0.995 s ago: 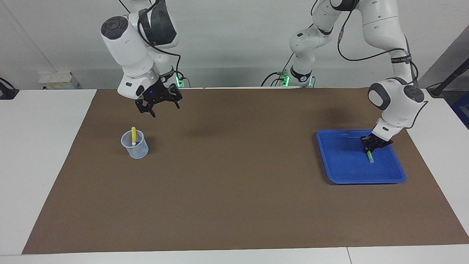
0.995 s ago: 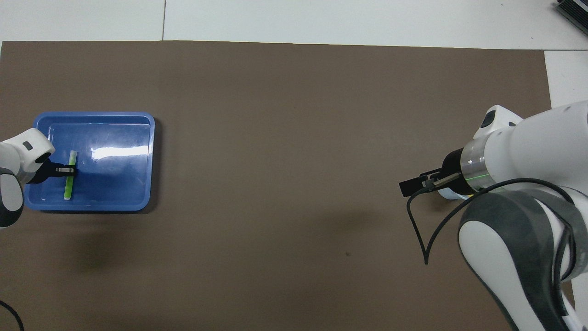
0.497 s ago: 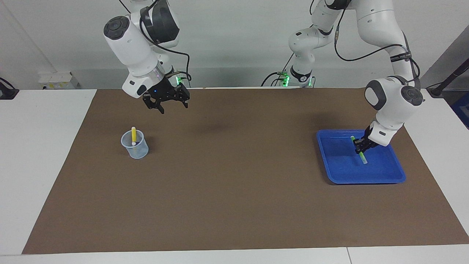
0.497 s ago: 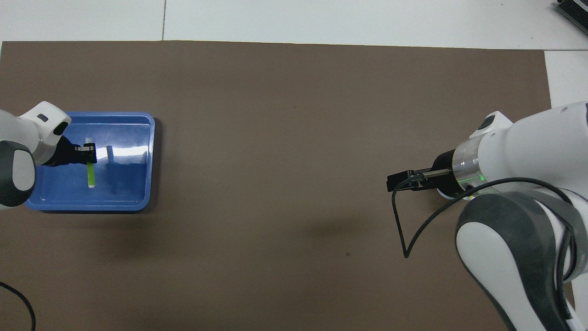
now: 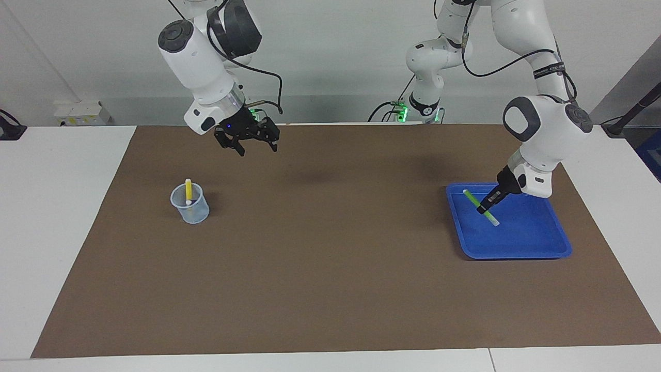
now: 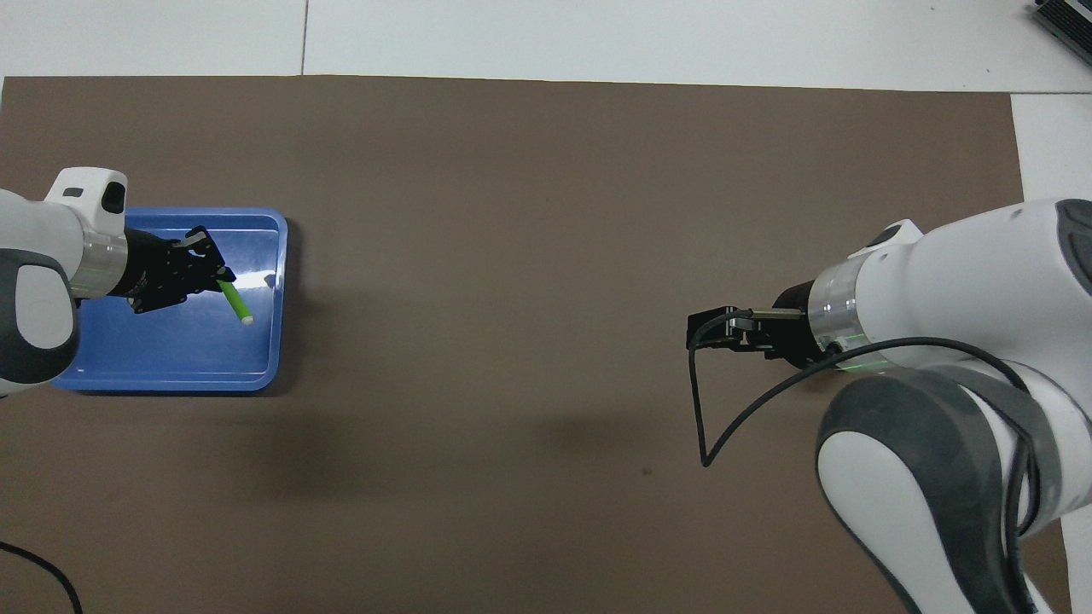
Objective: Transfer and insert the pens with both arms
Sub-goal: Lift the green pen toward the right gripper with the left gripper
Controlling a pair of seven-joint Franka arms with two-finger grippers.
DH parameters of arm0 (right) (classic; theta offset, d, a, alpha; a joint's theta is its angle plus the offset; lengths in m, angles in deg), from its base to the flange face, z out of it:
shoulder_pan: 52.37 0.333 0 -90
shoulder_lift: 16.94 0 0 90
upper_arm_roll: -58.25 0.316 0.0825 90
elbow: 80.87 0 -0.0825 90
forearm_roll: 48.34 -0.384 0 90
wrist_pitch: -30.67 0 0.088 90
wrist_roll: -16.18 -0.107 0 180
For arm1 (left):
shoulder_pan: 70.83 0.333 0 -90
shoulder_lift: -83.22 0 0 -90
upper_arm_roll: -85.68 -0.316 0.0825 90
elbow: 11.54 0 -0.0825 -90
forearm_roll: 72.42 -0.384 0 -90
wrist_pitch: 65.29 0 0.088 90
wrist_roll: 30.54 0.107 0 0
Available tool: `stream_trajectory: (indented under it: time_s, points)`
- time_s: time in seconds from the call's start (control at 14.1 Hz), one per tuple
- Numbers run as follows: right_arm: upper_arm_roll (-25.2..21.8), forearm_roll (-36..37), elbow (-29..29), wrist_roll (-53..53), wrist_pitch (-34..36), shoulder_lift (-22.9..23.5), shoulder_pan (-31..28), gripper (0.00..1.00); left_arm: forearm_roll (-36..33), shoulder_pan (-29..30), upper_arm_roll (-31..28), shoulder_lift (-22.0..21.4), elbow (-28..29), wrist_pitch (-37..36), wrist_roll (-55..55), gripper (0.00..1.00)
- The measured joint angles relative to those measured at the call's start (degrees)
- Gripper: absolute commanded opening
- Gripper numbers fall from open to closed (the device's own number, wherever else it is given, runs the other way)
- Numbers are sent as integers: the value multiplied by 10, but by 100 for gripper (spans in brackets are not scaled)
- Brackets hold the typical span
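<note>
While our left gripper (image 5: 487, 206) clamps the tilted green pen (image 5: 480, 207) over the blue tray (image 5: 516, 248), our right gripper (image 5: 248, 142) waits open-fingered above the mat, well apart.

The white table (image 5: 62, 217) carried a brown mat (image 5: 330, 258); on the mat stood a clear cup (image 5: 191, 206) and a blue tray (image 5: 537, 250), well apart.

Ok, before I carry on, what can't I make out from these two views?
- Cup with the yellow pen: absent from the overhead view, covered by the right arm; only the facing view shows it.
- Green pen in the left pincer over the blue tray: its gripped middle is hidden by the fingers.
- Right pincer: edge-on in the overhead view.
</note>
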Motion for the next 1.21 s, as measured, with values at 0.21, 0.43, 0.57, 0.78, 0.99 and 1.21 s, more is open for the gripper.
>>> stream_trajectory:
  time_s: [0.21,0.43,0.57,0.78,0.99,1.21]
  points:
    - [0,-27,-3,-41,-24,0,3,100,51,-35,1,-26,1,-11,-127,0]
    - [0,-49,-6,-78,-40,0,9,100,109,-69,2,-44,3,-13,-241,0]
    - [0,-62,-7,-87,-55,0,16,100,147,-87,2,-57,10,-13,-297,0]
    - [0,-91,-9,-92,-75,0,22,100,214,-102,2,-89,35,-13,-342,0]
    - [0,-102,-10,-139,-121,1,57,100,267,-122,2,-137,74,-8,-394,0]
    - [2,-102,-18,-226,-218,5,116,100,299,-163,2,-181,123,50,-470,0]
